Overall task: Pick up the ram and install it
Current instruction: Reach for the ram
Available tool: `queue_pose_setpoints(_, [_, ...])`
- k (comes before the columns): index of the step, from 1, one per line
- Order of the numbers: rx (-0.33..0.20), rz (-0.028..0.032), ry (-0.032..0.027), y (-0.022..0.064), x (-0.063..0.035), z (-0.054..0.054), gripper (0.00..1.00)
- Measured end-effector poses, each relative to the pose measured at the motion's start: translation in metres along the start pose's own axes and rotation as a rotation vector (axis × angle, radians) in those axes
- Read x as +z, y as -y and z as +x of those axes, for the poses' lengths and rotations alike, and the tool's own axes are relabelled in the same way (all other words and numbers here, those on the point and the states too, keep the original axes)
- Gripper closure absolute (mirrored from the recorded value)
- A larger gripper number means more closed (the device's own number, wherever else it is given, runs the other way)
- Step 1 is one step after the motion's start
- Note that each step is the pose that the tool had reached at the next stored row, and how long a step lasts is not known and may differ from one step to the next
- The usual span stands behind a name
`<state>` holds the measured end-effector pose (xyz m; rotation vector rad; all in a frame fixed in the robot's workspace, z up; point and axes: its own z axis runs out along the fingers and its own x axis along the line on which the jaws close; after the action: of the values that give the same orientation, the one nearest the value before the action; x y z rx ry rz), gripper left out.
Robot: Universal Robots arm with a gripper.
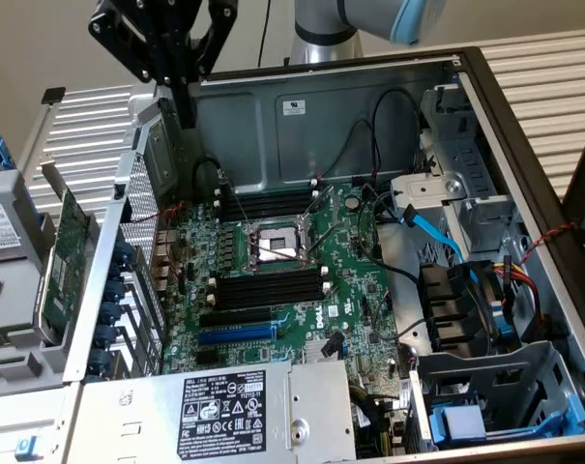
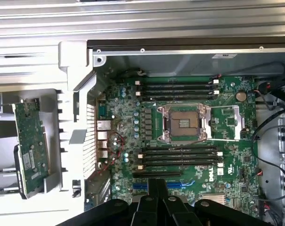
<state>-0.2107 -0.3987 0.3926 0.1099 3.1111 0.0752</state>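
Note:
My gripper (image 1: 184,108) hangs high over the far corner of the open computer case, on the exterior view's left, well above the motherboard (image 1: 355,290). In the wrist view the gripper (image 2: 157,187) is shut with its black fingers pressed together and nothing between them. Two banks of long black memory slots flank the processor socket (image 1: 276,248): one bank (image 1: 268,205) behind it and one bank (image 1: 270,287) in front, also seen from the wrist as a bank (image 2: 177,89) and a bank (image 2: 180,157). All slots look empty. The ram is in the grey tray at the exterior view's left edge.
A wide green expansion card (image 1: 65,256) with a metal bracket lies outside the case on the exterior view's left, and shows from the wrist as the same card (image 2: 31,141). A power supply (image 1: 224,406) sits at the front. Cables and blue drive bays (image 1: 466,309) crowd the exterior view's right.

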Motion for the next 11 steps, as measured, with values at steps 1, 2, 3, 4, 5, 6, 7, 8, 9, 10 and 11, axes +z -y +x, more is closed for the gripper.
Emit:
queue_pose_setpoints(1, [0.000,0.0000,0.0003,0.0003,-0.0001,0.004,0.89])
queue_pose_setpoints(2, [0.000,0.0000,0.0005,0.0006,-0.0003,0.009,0.89])
queue_pose_setpoints(3, [0.000,-0.0001,0.0009,0.0009,-0.0004,0.014,0.89])
queue_pose_setpoints(4, [0.000,-0.0001,0.0012,0.0013,-0.0005,0.018,0.89])
queue_pose_setpoints(5, [0.000,-0.0002,0.0016,0.0016,-0.0006,0.023,0.89])
queue_pose_setpoints(6, [0.000,-0.0001,0.0018,0.0019,-0.0008,0.027,0.89])
queue_pose_setpoints(7, [0.000,-0.0001,0.0020,0.0022,-0.0009,0.032,0.89])
queue_pose_setpoints(8, [0.000,-0.0002,0.0023,0.0025,-0.0011,0.036,0.89])
queue_pose_setpoints(9, [0.000,-0.0002,0.0025,0.0028,-0.0012,0.040,0.89])
queue_pose_setpoints(10, [0.000,-0.0002,0.0027,0.0032,-0.0013,0.045,0.89])
queue_pose_setpoints(11, [0.000,-0.0002,0.0027,0.0035,-0.0015,0.049,0.89])
